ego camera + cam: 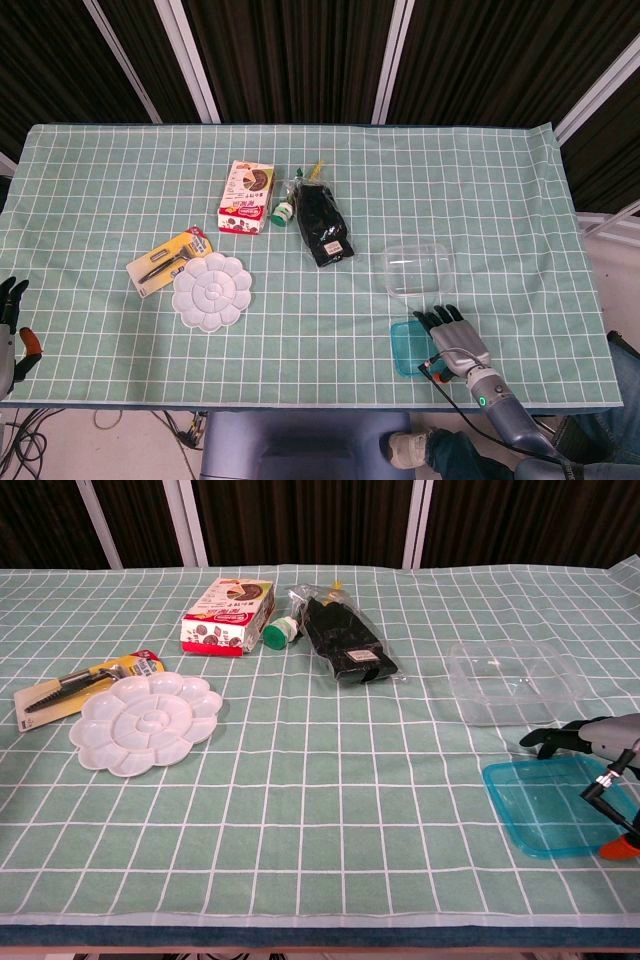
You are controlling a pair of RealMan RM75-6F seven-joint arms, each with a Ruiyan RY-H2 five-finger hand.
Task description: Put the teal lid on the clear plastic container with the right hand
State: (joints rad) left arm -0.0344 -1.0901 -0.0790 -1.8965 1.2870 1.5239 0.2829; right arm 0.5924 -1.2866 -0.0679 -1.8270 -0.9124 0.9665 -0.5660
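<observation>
Lower right of frame, our right hand (452,338) hovers over the teal lid (548,806), fingers spread, holding nothing. We judge grasping comes next, then carrying it up-frame onto the clear plastic container (416,270).

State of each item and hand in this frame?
teal lid: flat on the cloth, off the container.
clear plastic container: open, empty, upright.
right hand: over the lid, fingers spread, holding nothing.
left hand: at table's edge, holding nothing.
white palette: flat, empty.
</observation>
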